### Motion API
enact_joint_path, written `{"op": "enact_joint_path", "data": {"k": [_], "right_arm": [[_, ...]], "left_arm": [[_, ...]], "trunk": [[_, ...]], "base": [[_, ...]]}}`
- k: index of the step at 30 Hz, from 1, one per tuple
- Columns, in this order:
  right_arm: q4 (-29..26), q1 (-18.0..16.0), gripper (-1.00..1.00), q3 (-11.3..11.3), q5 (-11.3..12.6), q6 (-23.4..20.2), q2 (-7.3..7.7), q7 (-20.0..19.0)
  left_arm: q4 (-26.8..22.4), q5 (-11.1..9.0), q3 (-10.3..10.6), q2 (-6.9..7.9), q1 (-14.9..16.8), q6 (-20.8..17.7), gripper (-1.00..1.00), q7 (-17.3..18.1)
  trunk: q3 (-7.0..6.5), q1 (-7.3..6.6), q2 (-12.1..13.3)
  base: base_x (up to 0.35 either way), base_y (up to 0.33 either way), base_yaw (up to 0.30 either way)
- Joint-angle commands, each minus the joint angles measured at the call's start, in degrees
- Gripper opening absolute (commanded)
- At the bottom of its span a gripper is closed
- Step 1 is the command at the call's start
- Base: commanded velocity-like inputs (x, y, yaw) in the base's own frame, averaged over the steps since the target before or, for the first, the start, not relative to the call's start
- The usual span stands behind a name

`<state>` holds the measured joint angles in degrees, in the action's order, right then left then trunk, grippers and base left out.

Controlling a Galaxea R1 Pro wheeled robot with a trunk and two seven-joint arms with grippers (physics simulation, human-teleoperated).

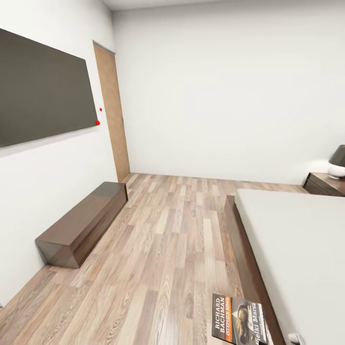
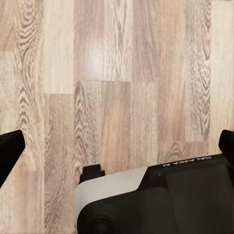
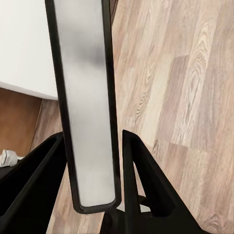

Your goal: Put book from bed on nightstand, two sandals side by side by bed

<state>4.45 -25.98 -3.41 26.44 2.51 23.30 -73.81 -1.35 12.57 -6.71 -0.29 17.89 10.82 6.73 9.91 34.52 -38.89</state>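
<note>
Wall screen (image 1: 40,88): large, dark, flat on the left wall, above the low bench.
Low bench (image 1: 84,223): long, dark brown, on the floor against the left wall, well apart from the bed.
Door (image 1: 112,112): brown, closed, at the far end of the left wall.
Floor (image 1: 163,249): light-brown wood planks, running between bench and bed.
Left pincer (image 2: 117,153): seen from the left wrist, hanging over the planks; two dark fingertips (image 2: 10,148) wide apart at both sides, nothing between them, so open.
Book (image 1: 238,325): dark cover, orange band, white "RICHARD BACHMAN", held in the air at the bottom of the head view, just beside the near left edge of the bed frame, not lying on the mattress.
Right pincer (image 3: 92,161): from the right wrist, both black fingers (image 3: 141,175) pressed against the two sides of the book (image 3: 85,97), seen edge-on; closed around it.
Bed (image 1: 297,249): dark wooden frame, plain off-white mattress, on the right.
Nightstand (image 1: 326,183): dark reddish-brown, beyond the far end of the bed, by the back wall.
Lamp (image 1: 338,163): dark shade, white base, standing on the nightstand.
</note>
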Motion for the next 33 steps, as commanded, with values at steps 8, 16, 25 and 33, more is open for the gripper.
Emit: {"op": "enact_joint_path", "data": {"k": [8, 16, 25, 33], "right_arm": [[0.2, -0.1, -1.00, -0.1, 0.4, 0.3, 0.00, -0.2], [0.2, -0.1, -1.00, -0.1, 0.4, 0.3, 0.00, -0.3], [0.2, -0.1, -1.00, -0.1, 0.4, 0.1, 0.00, -0.3], [0.2, -0.1, -1.00, -0.1, 0.4, 0.1, 0.00, -0.2]], "left_arm": [[0.0, 0.5, -0.5, 0.01, 0.0, 0.2, 1.00, 0.1], [0.0, 0.5, -0.5, -0.04, 0.0, 0.2, 1.00, 0.1], [0.0, 0.5, -0.5, -0.03, 0.0, 0.2, 1.00, 0.1], [0.0, 0.5, -0.5, -0.03, 0.0, 0.2, 1.00, 0.1]], "trunk": [[0.09, 0.05, -0.1], [0.09, 0.05, -0.1], [0.09, 0.05, -0.1], [0.09, 0.05, -0.1]], "base": [[0.320, 0.147, -0.046], [0.056, 0.029, -0.245], [0.114, 0.001, -0.152], [0.312, 0.000, -0.006]]}}
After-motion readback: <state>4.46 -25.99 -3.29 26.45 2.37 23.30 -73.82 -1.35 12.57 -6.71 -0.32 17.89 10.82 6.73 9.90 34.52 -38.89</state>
